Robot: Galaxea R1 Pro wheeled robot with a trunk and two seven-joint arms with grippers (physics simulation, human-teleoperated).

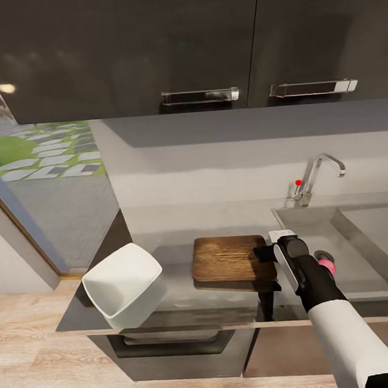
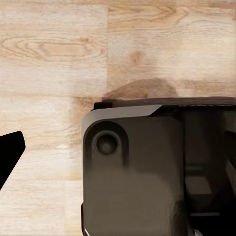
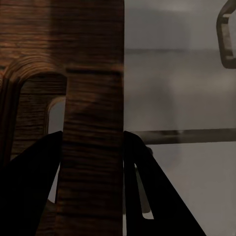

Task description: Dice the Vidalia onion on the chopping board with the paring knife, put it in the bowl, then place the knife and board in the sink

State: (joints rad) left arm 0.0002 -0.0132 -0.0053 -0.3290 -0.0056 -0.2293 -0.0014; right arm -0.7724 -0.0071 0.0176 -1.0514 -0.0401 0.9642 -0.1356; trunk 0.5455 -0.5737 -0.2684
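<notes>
Right arm: matte white cylindrical forearm shell, followed by a black tapering wrist section with a white side panel. The black two-fingered right hand [image 1: 264, 252] begins beyond a small white block; its fingers [image 3: 29, 196] appear as flat, wedge-shaped black blades.

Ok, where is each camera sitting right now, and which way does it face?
Head view: high, looking down over the countertop, bowl, chopping board, sink; right arm shows.
Left wrist view: faces the wooden floor and a dark base part; one finger tip.
Right wrist view: looks along its fingers, closed on the board's edge.
Head and right wrist views share the board.
</notes>
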